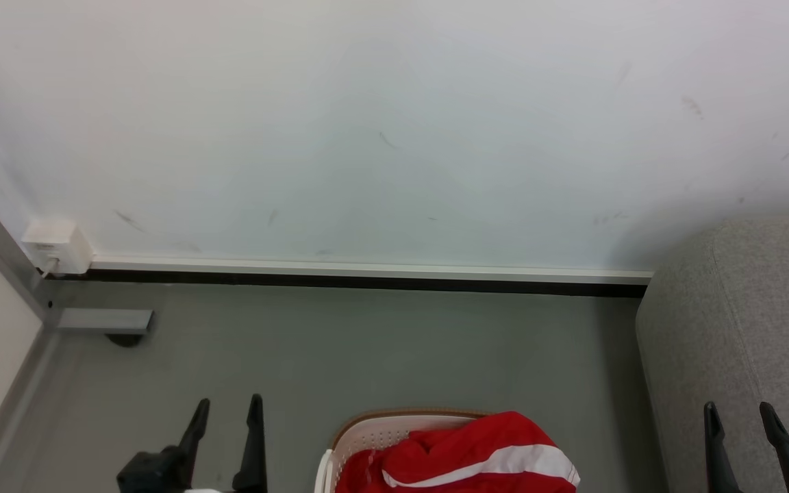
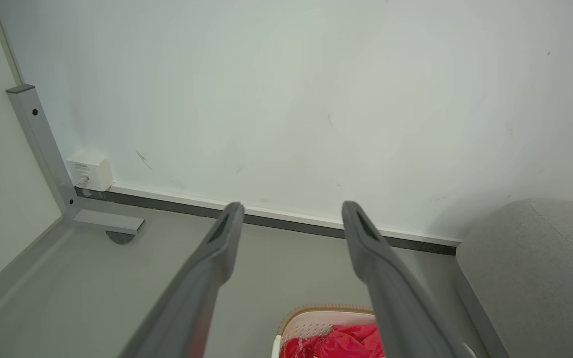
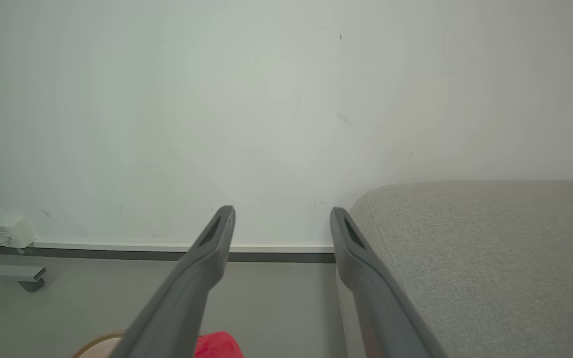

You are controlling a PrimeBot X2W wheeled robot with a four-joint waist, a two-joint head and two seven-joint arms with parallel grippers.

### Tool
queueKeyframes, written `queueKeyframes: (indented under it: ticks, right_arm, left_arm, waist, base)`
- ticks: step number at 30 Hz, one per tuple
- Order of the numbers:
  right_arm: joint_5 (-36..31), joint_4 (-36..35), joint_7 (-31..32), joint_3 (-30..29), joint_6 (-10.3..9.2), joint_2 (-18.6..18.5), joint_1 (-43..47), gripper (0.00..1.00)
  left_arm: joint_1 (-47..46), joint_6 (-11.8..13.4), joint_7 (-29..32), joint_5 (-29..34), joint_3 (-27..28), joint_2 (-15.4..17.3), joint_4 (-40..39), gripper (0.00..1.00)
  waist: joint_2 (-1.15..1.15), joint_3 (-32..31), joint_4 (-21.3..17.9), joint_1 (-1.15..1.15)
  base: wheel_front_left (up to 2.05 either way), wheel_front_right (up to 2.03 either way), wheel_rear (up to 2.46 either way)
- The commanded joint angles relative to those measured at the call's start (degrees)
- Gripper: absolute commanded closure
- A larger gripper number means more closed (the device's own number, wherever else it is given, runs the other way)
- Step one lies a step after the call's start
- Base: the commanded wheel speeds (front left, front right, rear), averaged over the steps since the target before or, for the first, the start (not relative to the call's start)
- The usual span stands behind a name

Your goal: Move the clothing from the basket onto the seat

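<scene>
**Both tools open, red clothing piled in the basket**

At the lower left of the head view, the left tool (image 1: 229, 405) has its fingers spread and empty above the grey floor (image 1: 367, 342). At the lower right, the right tool (image 1: 738, 411) is parted too and holds nothing, out in front of the grey seat (image 1: 737, 322) at the right edge. Bottom centre, the clothing (image 1: 463, 455), red with a white stripe, is heaped in the basket (image 1: 381, 428), near the seat. A white wall (image 1: 394, 123) fills the top.

left gripper (image 1: 229, 402): 2 tapered dark fingers | right gripper (image 1: 738, 408): same
</scene>
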Motion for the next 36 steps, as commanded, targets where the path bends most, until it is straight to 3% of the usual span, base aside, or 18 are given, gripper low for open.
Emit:
queueKeyframes:
  ticks: [1, 15, 36]
  right_arm:
    - [-1.58, -0.09, -0.58, -0.08, -0.10, -0.04, 0.35, 0.00]
    - [-7.12, -0.47, -2.09, 0.55, -0.11, 0.10, 1.46, 0.00]
    - [-8.63, -0.24, -2.98, 0.36, -0.12, 0.29, 1.27, 0.00]
  left_arm:
    - [0.44, 0.24, -0.73, 1.83, -0.08, 0.48, -0.10, 0.00]
    - [1.15, -1.70, -2.15, 7.29, -0.76, 0.49, 2.10, 0.00]
    - [1.23, -2.89, -2.97, 6.03, -1.00, 0.48, 4.08, 0.00]
  waist:
    - [0.00, -0.14, -0.05, 0.00]
    - [0.00, -0.60, 0.05, 0.00]
    - [0.00, -0.77, -0.76, 0.00]
  base:
    - [0.00, 0.00, 0.00]
    - [0.00, 0.00, 0.00]
    - [0.00, 0.00, 0.00]
